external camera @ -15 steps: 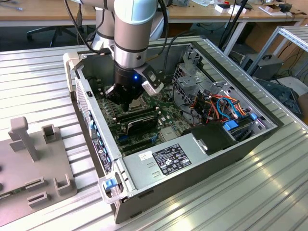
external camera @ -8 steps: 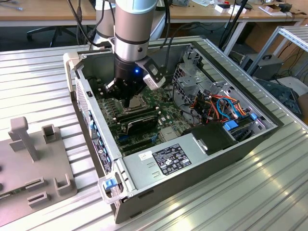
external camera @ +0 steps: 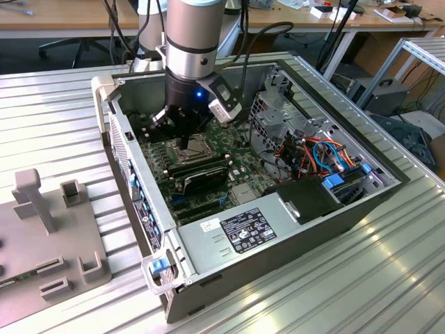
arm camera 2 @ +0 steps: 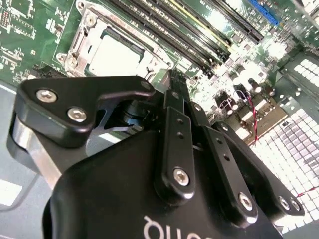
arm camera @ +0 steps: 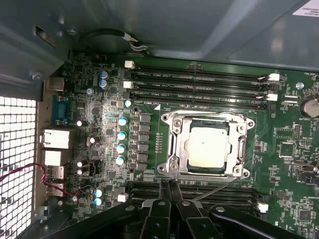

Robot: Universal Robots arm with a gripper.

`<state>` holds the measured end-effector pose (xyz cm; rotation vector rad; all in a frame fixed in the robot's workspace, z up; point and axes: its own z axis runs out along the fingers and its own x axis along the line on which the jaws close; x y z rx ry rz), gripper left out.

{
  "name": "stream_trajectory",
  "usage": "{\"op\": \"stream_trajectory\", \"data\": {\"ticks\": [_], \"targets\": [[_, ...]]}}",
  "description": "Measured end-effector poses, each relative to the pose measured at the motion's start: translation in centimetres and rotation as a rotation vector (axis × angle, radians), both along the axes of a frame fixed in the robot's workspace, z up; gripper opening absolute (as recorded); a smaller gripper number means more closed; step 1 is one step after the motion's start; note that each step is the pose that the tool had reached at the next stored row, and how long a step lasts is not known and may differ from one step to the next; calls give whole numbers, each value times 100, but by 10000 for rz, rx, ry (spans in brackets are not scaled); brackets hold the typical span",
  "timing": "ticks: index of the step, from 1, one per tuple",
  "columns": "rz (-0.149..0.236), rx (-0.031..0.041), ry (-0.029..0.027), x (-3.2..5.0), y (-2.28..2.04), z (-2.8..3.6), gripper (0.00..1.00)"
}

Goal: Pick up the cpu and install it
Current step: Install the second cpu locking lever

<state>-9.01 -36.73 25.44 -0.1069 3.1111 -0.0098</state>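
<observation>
Exterior view: a grey robot arm reaches down into an open computer case lying on a ribbed metal counter, its gripper low over the green motherboard. Both wrist views show the cpu, a pale square chip, seated flat in the socket on the motherboard, framed by the metal retention frame. The jaws are pressed together with nothing between them, their tips just beside the socket's edge and apart from the cpu. Dark memory slots run along both sides of the socket.
</observation>
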Motion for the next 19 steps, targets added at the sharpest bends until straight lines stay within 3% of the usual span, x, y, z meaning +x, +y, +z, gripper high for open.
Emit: {"op": "stream_trajectory", "data": {"ticks": [2, 5, 7, 13, 17, 18, 19], "targets": [[0, -5, 4, 0, -1, 13, 11], [1, -3, 2, 3, 0, 115, 11], [1, 0, 2, 21, 1, 145, 11], [0, -1, 23, 184, 0, 146, 11], [1, -1, 29, 223, -13, 145, 11], [1, -1, 29, 226, -29, 144, 11], [0, 1, 24, 225, -77, 114, 11]]}}
